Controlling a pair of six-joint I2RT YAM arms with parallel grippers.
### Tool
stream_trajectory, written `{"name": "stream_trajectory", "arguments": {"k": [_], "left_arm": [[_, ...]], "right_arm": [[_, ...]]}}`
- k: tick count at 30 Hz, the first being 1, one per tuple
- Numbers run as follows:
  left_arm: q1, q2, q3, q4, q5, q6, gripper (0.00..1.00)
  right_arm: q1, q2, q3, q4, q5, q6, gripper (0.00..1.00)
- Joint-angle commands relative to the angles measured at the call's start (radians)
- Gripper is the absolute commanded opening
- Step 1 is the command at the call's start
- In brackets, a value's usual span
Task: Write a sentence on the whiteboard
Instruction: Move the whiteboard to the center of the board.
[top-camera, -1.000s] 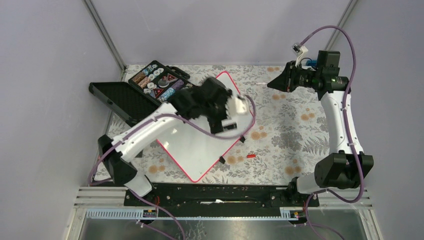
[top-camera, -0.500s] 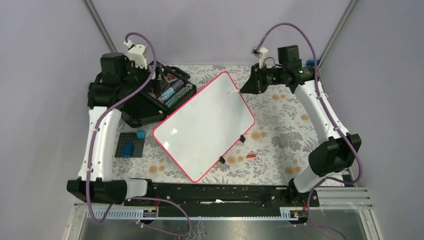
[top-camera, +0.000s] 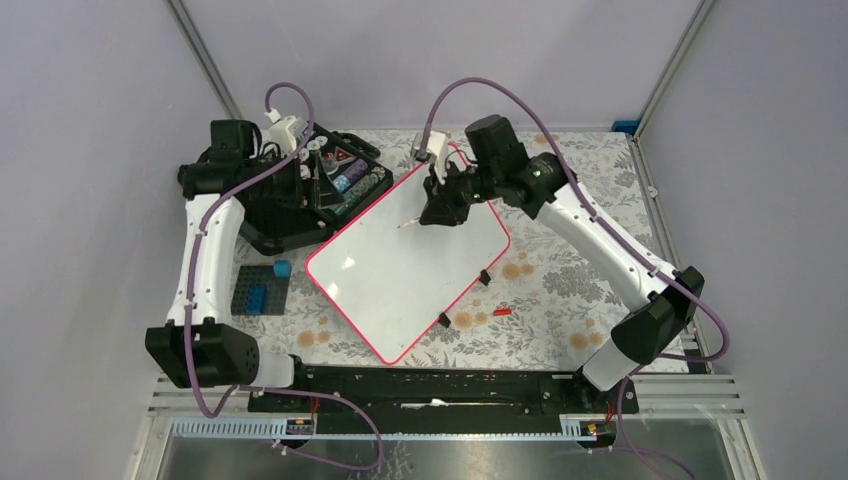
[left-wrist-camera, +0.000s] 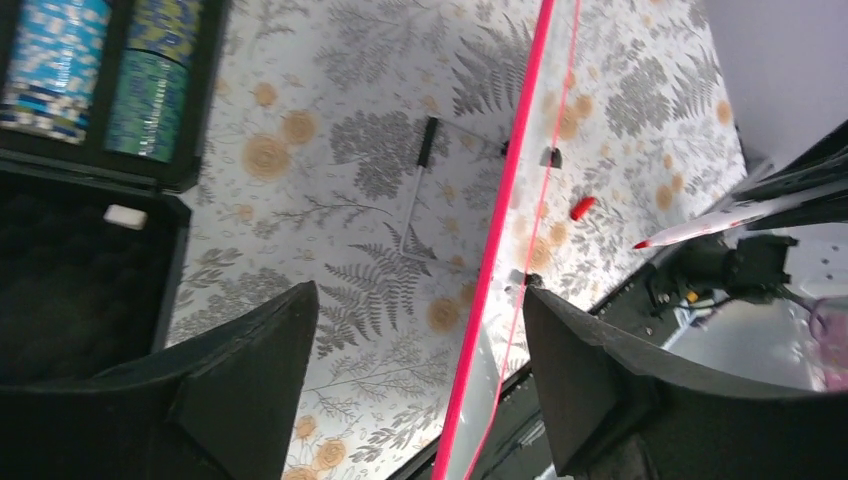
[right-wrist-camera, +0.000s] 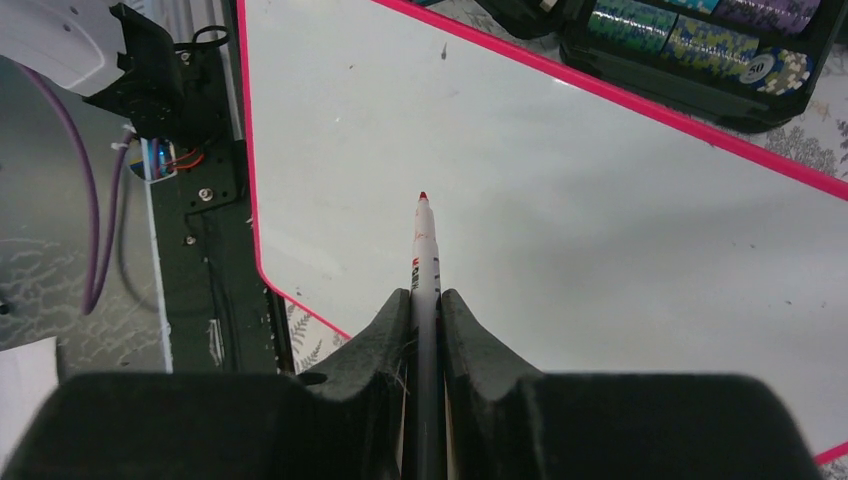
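The whiteboard (top-camera: 410, 265) lies tilted on the flowered cloth, white with a thin pink rim. Its face is bare; the sentence is not in view. My right gripper (top-camera: 433, 211) hangs over the board's far part, shut on a white marker (top-camera: 408, 222). In the right wrist view the marker (right-wrist-camera: 425, 255) sticks out between the closed fingers of my right gripper (right-wrist-camera: 426, 296), its red tip above the board (right-wrist-camera: 600, 180). My left gripper (top-camera: 305, 185) is over the black case at the left. It stands open and empty (left-wrist-camera: 420, 295), with the board's pink edge (left-wrist-camera: 500, 250) between its fingers.
An open black case (top-camera: 262, 215) with poker chips (top-camera: 340, 180) sits against the board's far left edge. A grey baseplate with blue bricks (top-camera: 262, 290) lies near left. A red cap (top-camera: 501, 312) rests on the cloth right of the board. Two black clips (top-camera: 485, 277) sit on the board's right rim.
My left arm left the board and swung back to the case at the left. My right arm came in from the far right, carrying the marker over the board's far part.
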Motion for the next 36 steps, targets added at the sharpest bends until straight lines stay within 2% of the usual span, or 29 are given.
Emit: {"name": "stream_trajectory", "arguments": {"k": [1, 5, 12, 19, 22, 30, 36], "left_arm": [[0.002, 0.023, -0.016, -0.01, 0.166, 0.048, 0.76], [-0.007, 0.063, -0.021, -0.035, 0.22, 0.088, 0.68], [-0.127, 0.109, -0.012, -0.046, 0.23, 0.111, 0.56], [-0.227, 0.214, 0.043, -0.081, 0.214, 0.145, 0.49], [-0.269, 0.248, 0.063, -0.085, 0.212, 0.16, 0.41], [-0.34, 0.327, 0.119, -0.134, 0.248, 0.224, 0.11], [-0.416, 0.394, 0.174, -0.191, 0.253, 0.274, 0.0]], "right_arm": [[0.086, -0.081, -0.084, 0.156, 0.142, -0.032, 0.0], [0.15, -0.117, -0.144, 0.265, 0.158, -0.01, 0.0], [0.182, -0.111, -0.123, 0.245, 0.113, -0.01, 0.0], [0.184, -0.136, -0.128, 0.187, 0.036, -0.022, 0.0], [0.184, -0.143, -0.126, 0.173, 0.025, -0.022, 0.0], [0.188, -0.151, -0.134, 0.143, -0.035, -0.024, 0.0], [0.196, -0.155, -0.145, 0.13, -0.047, -0.037, 0.0]]}}
